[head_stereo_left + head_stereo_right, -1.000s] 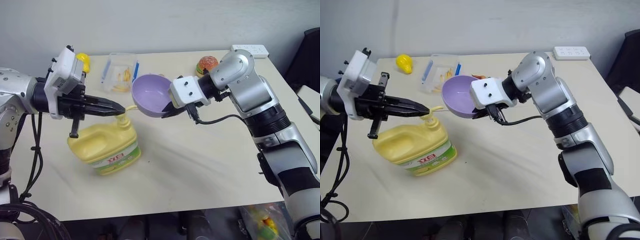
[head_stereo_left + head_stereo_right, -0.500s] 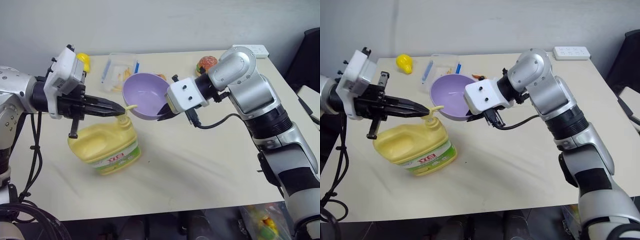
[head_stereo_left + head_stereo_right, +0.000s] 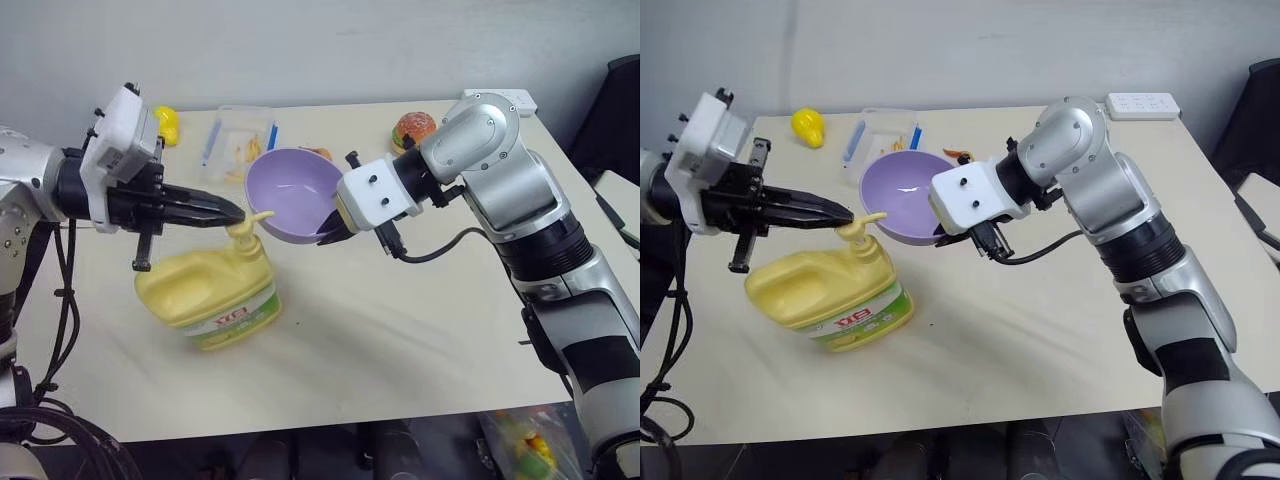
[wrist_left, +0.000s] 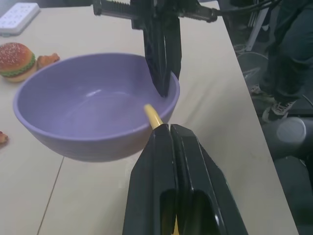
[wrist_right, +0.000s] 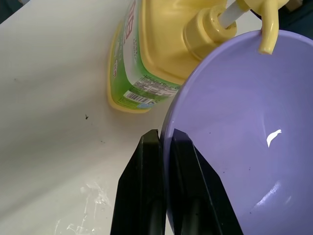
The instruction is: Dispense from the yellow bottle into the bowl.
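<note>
**Mia:** From the head view, where is everything?

**Sam:** The yellow bottle (image 3: 207,292) stands on the counter (image 3: 420,330), on the left and near us. The left gripper (image 3: 232,211) has its two fingers pressed together, with nothing between them. Its tip sits right at the pump head (image 3: 243,225). The right gripper (image 3: 330,232) is pinched on the near rim of the bowl (image 3: 292,193) and holds it up off the counter, just right of the pump.

**Mia:** What about the left wrist view?

**Sam:** The yellow spout (image 4: 153,116) pokes out past the closed fingers (image 4: 177,186) and reaches over the bowl's rim (image 4: 98,103). That's good. The soap should land inside.

**Mia:** And the right wrist view?

**Sam:** The two black fingers (image 5: 146,191) squeeze the bowl's wall, one on each side. The spout tip (image 5: 267,43) hangs just inside the far edge. The bowl looks to me like it has a little clear liquid in it.

**Mia:** So how do we do it well?

**Sam:** I think the left gripper should push straight down on the pump, slow and firm. A sideways push could tip the bottle. The bowl should keep level and snug under the spout, so no drop misses.
</note>
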